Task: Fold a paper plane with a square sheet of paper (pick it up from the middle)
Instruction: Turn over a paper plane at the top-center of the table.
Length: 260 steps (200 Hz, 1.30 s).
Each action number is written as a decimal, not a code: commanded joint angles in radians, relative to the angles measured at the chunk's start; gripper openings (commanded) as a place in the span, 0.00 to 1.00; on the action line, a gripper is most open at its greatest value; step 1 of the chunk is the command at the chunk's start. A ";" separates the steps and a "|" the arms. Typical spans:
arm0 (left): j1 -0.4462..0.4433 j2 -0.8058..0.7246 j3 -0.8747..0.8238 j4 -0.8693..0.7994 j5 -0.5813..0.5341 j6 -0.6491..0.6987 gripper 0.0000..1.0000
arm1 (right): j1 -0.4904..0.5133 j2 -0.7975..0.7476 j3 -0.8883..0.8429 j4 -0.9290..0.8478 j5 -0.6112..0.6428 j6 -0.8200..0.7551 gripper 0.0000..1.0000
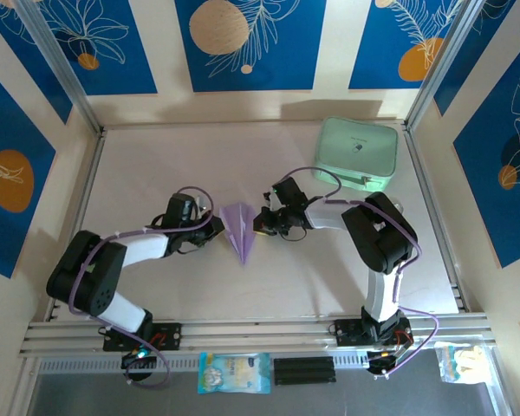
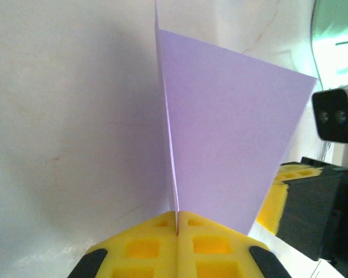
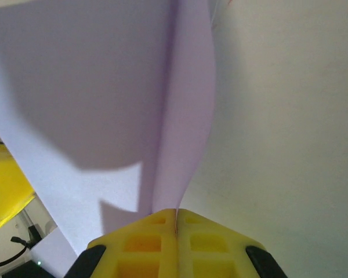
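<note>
The sheet of paper [image 1: 240,229] is a pale lilac creased dart, its tip pointing toward the near edge, at mid-table between both arms. My left gripper [image 1: 215,222] pinches its left edge, yellow pads pressed together on the lilac flap [image 2: 232,145] in the left wrist view. My right gripper [image 1: 262,220] is shut on its right edge; the lilac fold [image 3: 180,116] rises from between the pads [image 3: 156,231]. The right gripper's yellow pad [image 2: 274,202] shows beyond the paper in the left wrist view.
A mint-green rounded case [image 1: 357,153] lies at the back right of the white table [image 1: 156,165]. A packet [image 1: 234,373] and a black strip [image 1: 303,371] lie below the front rail. Side rails border the table.
</note>
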 commanded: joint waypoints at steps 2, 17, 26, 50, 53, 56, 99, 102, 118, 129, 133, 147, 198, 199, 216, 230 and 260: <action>-0.006 -0.023 -0.035 -0.018 -0.060 -0.023 0.00 | 0.004 -0.027 -0.023 0.024 0.009 0.023 0.00; -0.005 -0.015 -0.045 -0.006 -0.059 -0.034 0.00 | 0.004 -0.019 -0.029 0.030 0.014 0.033 0.00; -0.006 -0.007 -0.051 0.000 -0.057 -0.043 0.00 | 0.004 -0.017 -0.034 0.035 0.018 0.039 0.00; -0.007 0.005 -0.067 0.004 -0.071 -0.067 0.00 | 0.005 -0.013 -0.039 0.033 0.031 0.045 0.00; -0.006 0.004 -0.069 0.002 -0.075 -0.069 0.00 | 0.006 -0.013 -0.041 0.033 0.033 0.045 0.00; -0.006 0.003 -0.071 -0.002 -0.079 -0.072 0.00 | 0.005 -0.013 -0.042 0.033 0.035 0.046 0.00; -0.007 -0.031 -0.080 -0.028 -0.111 -0.085 0.00 | 0.007 -0.020 -0.070 0.046 0.066 0.063 0.00; -0.006 -0.030 -0.080 -0.030 -0.112 -0.084 0.00 | 0.006 -0.020 -0.070 0.047 0.067 0.065 0.00; -0.006 -0.026 -0.080 -0.033 -0.112 -0.086 0.00 | 0.007 -0.014 -0.069 0.051 0.059 0.066 0.00; -0.006 -0.024 -0.078 -0.035 -0.106 -0.083 0.01 | 0.008 -0.008 -0.064 0.051 0.048 0.066 0.00; -0.006 -0.025 -0.073 -0.040 -0.106 -0.081 0.03 | 0.008 -0.007 -0.063 0.051 0.043 0.066 0.00; -0.006 -0.042 -0.064 -0.056 -0.102 -0.073 0.12 | 0.011 -0.008 -0.057 0.052 0.032 0.063 0.00; -0.015 -0.146 -0.030 -0.146 0.013 -0.005 0.36 | 0.023 -0.004 -0.023 0.025 0.014 0.047 0.00; -0.016 -0.148 -0.030 -0.147 0.015 -0.004 0.37 | 0.024 -0.004 -0.023 0.025 0.014 0.048 0.00; -0.043 -0.166 -0.034 -0.170 0.024 -0.011 0.38 | 0.024 -0.001 -0.018 0.024 0.012 0.047 0.00; -0.071 -0.170 -0.043 -0.160 0.026 -0.021 0.40 | 0.025 -0.001 -0.016 0.023 0.014 0.048 0.00; -0.111 -0.127 -0.034 -0.093 0.066 -0.033 0.38 | 0.024 0.002 -0.015 0.018 0.015 0.046 0.00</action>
